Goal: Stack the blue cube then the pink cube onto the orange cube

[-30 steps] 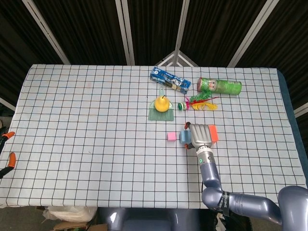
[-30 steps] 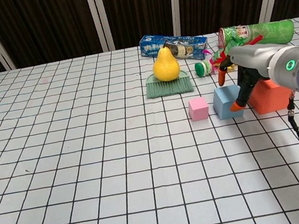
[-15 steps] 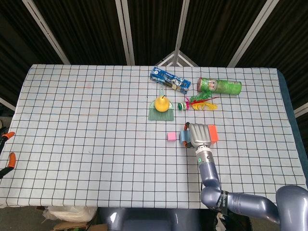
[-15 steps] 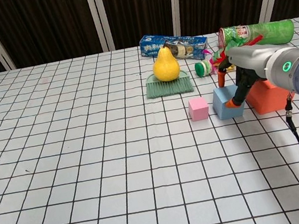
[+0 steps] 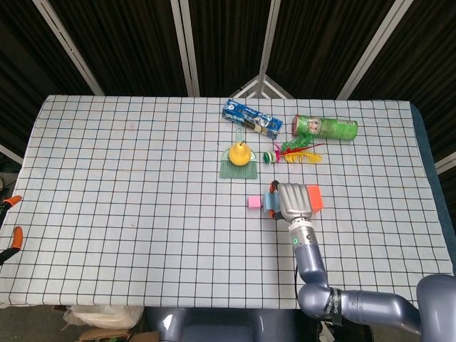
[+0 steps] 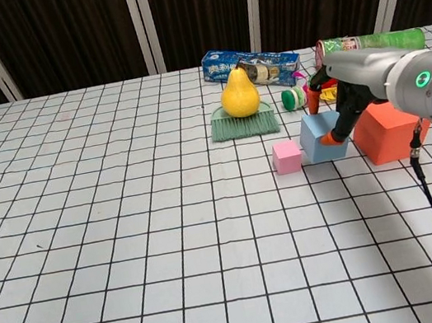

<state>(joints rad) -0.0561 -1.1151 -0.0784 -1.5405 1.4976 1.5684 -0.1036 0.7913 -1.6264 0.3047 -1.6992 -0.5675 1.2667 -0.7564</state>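
Note:
My right hand [image 6: 345, 102] grips the blue cube [image 6: 321, 137] between thumb and fingers and holds it tilted, just off the cloth. In the head view the right hand [image 5: 293, 201] covers most of the blue cube [image 5: 271, 204]. Just right of the hand sits the orange cube [image 6: 385, 132], partly hidden under it from above [image 5: 315, 197]. The small pink cube [image 6: 286, 156] lies on the cloth right beside the blue one, on its left [image 5: 253, 202]. Only the orange fingertips of my left hand [image 5: 13, 217] show at the left edge, spread apart with nothing between them.
Behind the cubes a yellow pear [image 6: 239, 93] stands on a green brush [image 6: 244, 125]. Further back lie a blue biscuit pack [image 6: 252, 66], a green can [image 6: 371, 46], and a small ball with feathers [image 6: 295, 98]. The checked tablecloth [image 6: 131, 252] covers the table.
The right hand has closed on the blue cube and raised it a little, shifting it slightly left and up. The pink and orange cubes stayed put.

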